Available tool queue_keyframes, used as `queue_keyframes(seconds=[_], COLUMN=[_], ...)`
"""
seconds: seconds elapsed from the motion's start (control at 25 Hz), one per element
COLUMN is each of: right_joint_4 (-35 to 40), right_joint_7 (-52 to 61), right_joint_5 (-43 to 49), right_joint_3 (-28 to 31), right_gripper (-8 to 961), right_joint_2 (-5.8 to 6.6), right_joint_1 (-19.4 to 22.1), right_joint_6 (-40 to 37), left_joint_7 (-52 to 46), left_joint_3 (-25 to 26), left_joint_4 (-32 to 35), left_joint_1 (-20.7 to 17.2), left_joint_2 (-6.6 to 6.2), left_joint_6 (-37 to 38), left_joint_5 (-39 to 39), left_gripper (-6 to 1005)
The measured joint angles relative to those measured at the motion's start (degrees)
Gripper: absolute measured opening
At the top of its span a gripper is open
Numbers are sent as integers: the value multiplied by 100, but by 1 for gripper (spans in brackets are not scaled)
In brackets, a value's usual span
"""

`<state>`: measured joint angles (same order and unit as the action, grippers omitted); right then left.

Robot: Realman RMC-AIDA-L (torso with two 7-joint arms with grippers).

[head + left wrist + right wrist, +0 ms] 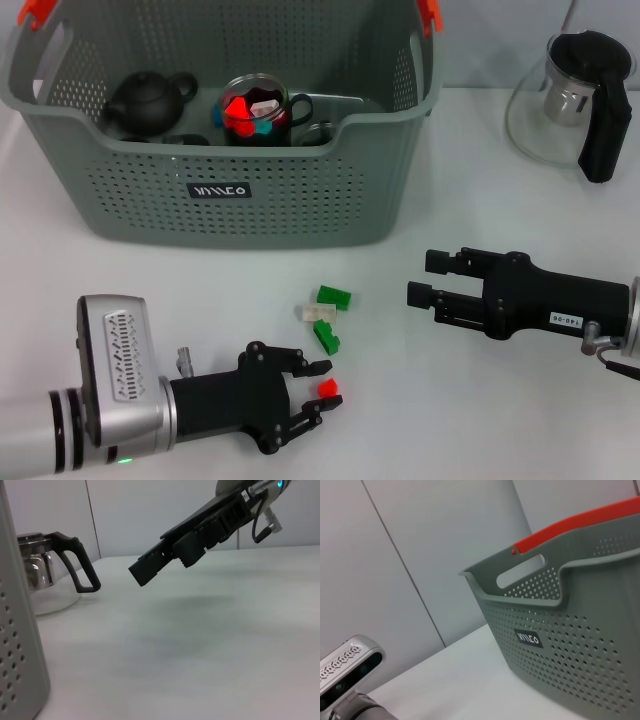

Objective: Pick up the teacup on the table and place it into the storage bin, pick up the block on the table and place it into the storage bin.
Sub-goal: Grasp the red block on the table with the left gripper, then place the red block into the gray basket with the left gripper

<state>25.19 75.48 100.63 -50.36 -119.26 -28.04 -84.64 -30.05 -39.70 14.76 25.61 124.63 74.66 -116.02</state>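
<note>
Head view shows the storage bin [230, 190] standing at the far left of the white tabletop [480, 400], its black label facing the robot. Inside it sit a dark teapot [148, 100] and, beside it, a glass teacup [258, 112] with red and teal pieces in it. On the tabletop in front of the bin lie three small blocks close together: a green block [334, 297], a whitish block [318, 313] just beside it, and another green block [327, 337] touching the whitish one.

Nearer the robot, the left gripper [318, 388] lies low over the tabletop, its fingers [322, 404] partly open around a small red block [327, 386]. The right gripper [430, 280] hovers to the right of the green blocks, well apart from them, its two fingers pointing left, spread apart and holding nothing. A glass coffee pot [570, 100] with a black handle stands at the far right.

Left wrist view shows the right gripper [150, 567] above the bare tabletop, with the coffee pot [50, 580] behind. Right wrist view shows the bin's perforated wall and orange-red handle clip [580, 522].
</note>
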Motion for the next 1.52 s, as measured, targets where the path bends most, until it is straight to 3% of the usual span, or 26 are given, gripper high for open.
queue_keyframes(seconds=[0.44, 1.08, 1.24, 1.52], right_joint_4=[-5, -6, 0, 14], right_joint_7=[2, 2, 4, 8], right_joint_5=[0, 0, 0, 1], right_joint_3=[0, 0, 0, 0], right_gripper=[673, 673, 674, 674], right_joint_2=[0, 9, 16, 16], right_joint_1=[0, -4, -3, -8], right_joint_6=[34, 13, -8, -16], left_joint_7=[-47, -597, -1039, -1998], left_joint_3=[-20, -66, -66, 261], left_joint_4=[-9, 125, 487, 1202], left_joint_1=[46, 107, 65, 129], left_joint_2=[0, -48, -89, -415], left_joint_6=[-78, 99, 622, 2849], left_joint_5=[-34, -54, -154, -245], left_gripper=[336, 161, 161, 160])
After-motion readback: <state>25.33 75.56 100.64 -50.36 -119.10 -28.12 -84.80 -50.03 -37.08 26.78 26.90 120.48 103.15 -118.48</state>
